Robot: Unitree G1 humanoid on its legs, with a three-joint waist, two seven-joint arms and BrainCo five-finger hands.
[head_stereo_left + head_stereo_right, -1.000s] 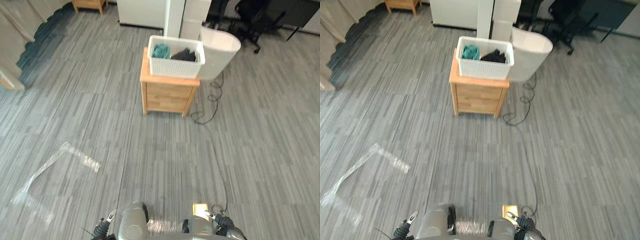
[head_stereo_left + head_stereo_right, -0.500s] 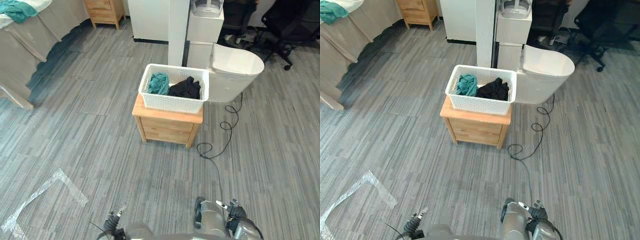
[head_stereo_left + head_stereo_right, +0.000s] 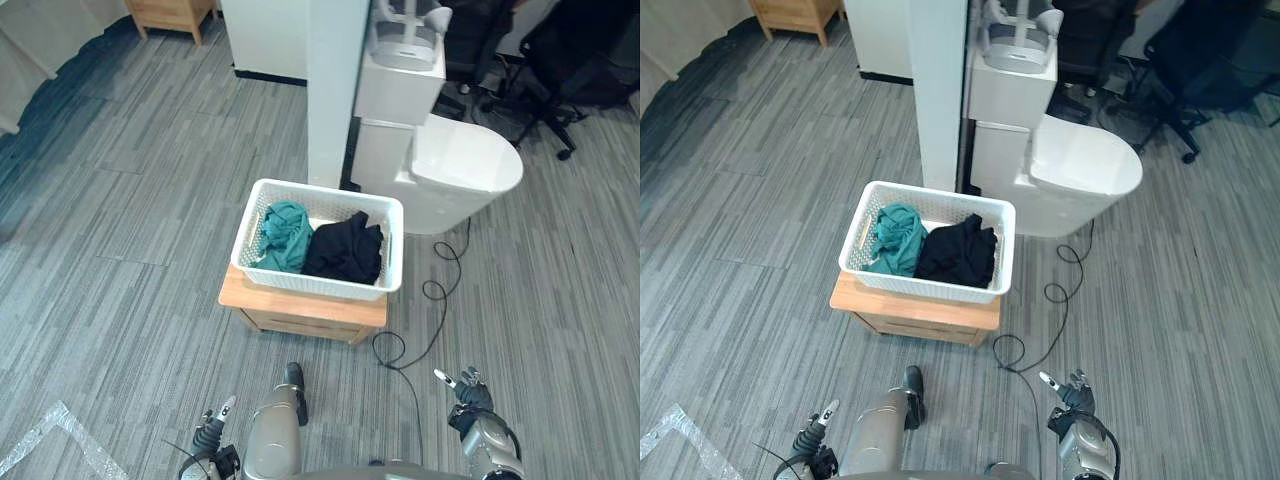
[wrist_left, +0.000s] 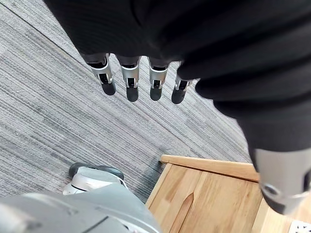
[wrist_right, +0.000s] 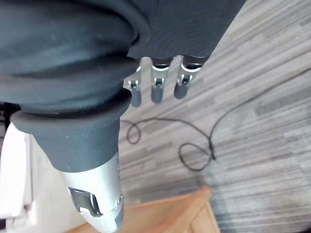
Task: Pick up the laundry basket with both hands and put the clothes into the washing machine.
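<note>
A white laundry basket (image 3: 318, 285) stands on a low wooden nightstand (image 3: 300, 314) just ahead of me. In it lie a teal cloth (image 3: 283, 232) on the left and a black cloth (image 3: 346, 250) on the right. Behind it to the right stands the white washing machine (image 3: 455, 175) with a rounded front. My left hand (image 3: 210, 438) hangs low at the near left, its fingers (image 4: 131, 85) straight over the floor beside the nightstand (image 4: 209, 189). My right hand (image 3: 468, 393) hangs at the near right, fingers (image 5: 156, 90) straight, holding nothing.
A white pillar (image 3: 335, 90) rises right behind the basket. Black office chairs (image 3: 565, 70) stand at the back right, and a wooden cabinet (image 3: 165, 12) at the back left. Clear tape (image 3: 45, 445) marks the grey carpet at the near left.
The whole view has shifted as I came closer: basket and nightstand now lie much nearer, just before my hands. The clothes lie as before.
</note>
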